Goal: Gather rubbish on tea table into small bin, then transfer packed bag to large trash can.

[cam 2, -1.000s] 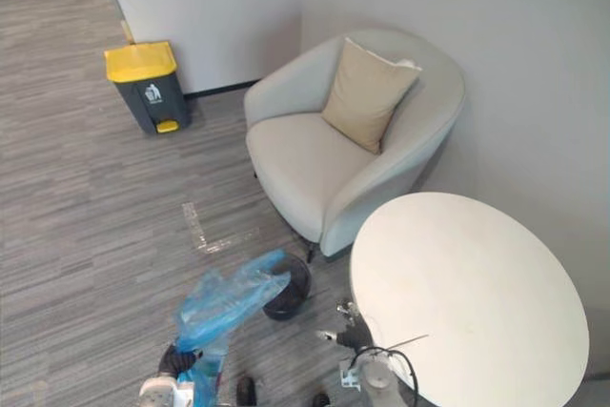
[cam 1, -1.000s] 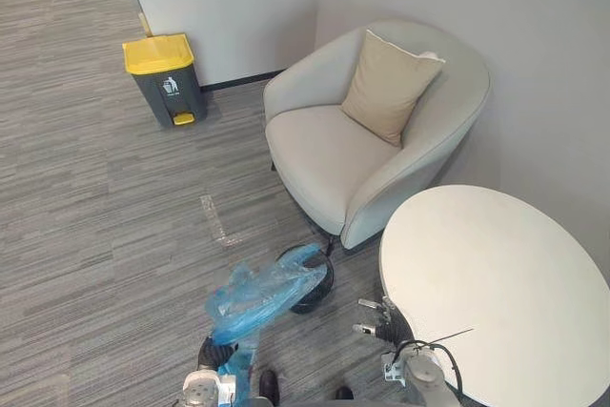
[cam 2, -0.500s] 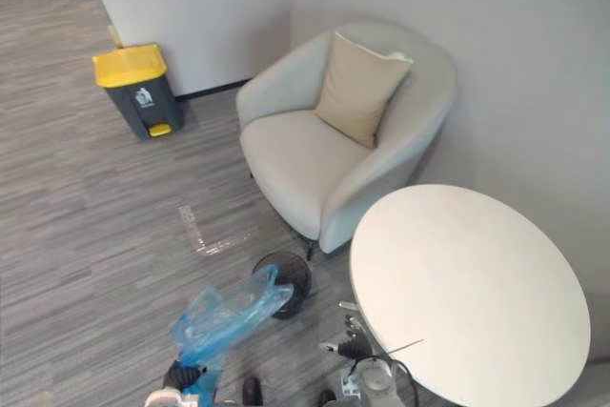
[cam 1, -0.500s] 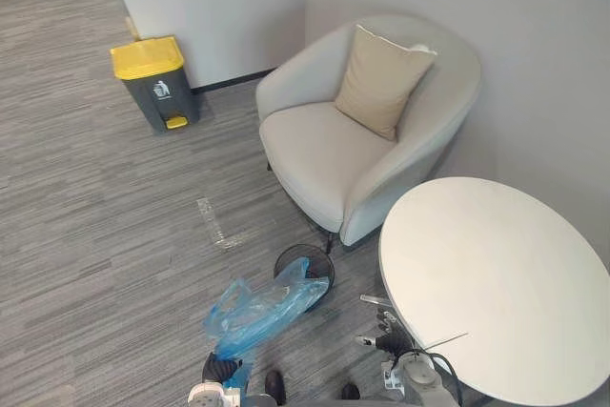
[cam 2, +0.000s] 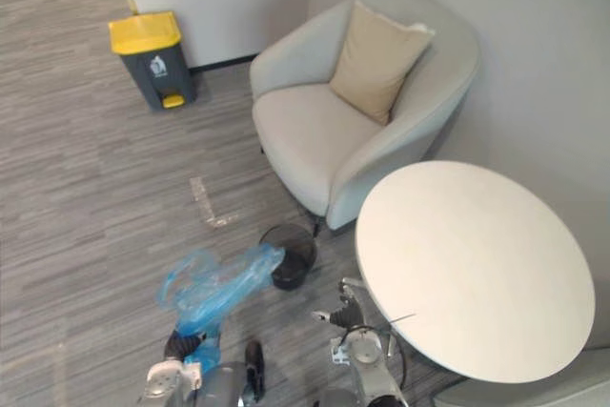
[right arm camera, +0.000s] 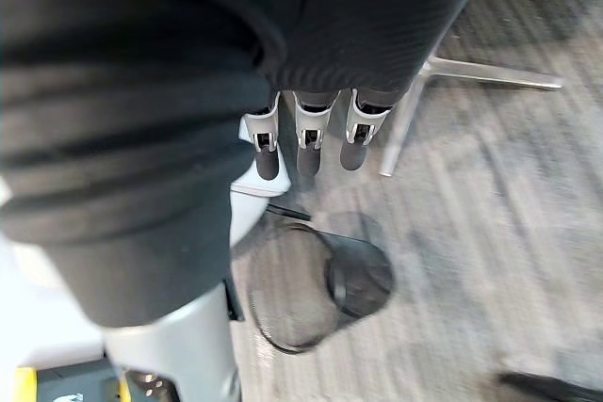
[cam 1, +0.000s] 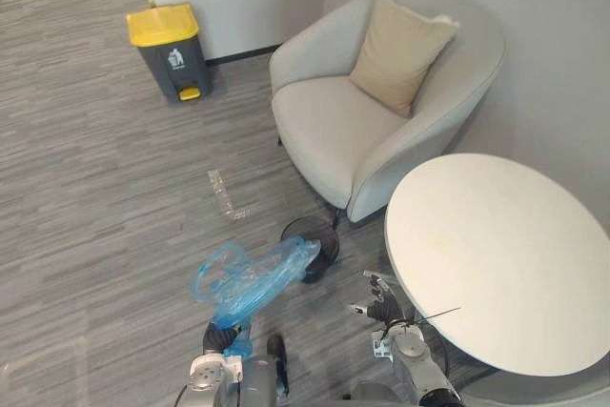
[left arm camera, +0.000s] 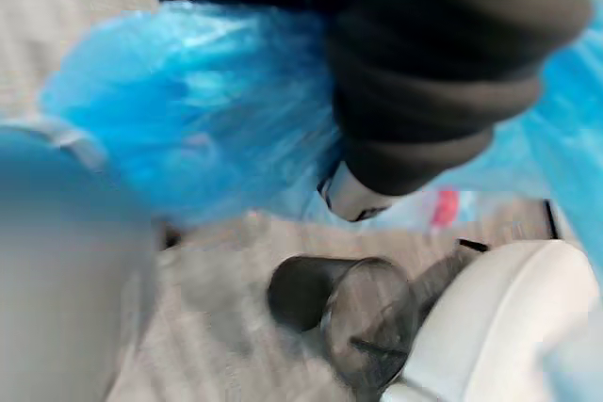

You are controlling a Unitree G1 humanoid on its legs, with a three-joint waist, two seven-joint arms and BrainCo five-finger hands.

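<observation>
Clenching the neck of the blue bag [cam 1: 255, 278], the left robot hand [cam 1: 221, 337] holds it up off the floor. The bag's far tip hangs in the air short of the small bin [cam 1: 310, 231]. The right robot hand [right arm camera: 301, 143] is released, fingers straight and holding nothing, just beside the edge of the round surface [cam 1: 496, 254]. The small bin stands on the floor between that surface and the armchair [cam 1: 334, 131]. The large trash can [cam 1: 172, 54], yellow lid down, is well apart by the wall.

Risks: the bag's mouth looks loose, so rubbish could spill on the walk over. Thin plastic may slip from a one-handed grip. The shut lid needs opening first.

Versus earlier: the whole view has shifted, so the camera moved. The bag stays in the same grip and overlaps less of the bin than a second ago.
</observation>
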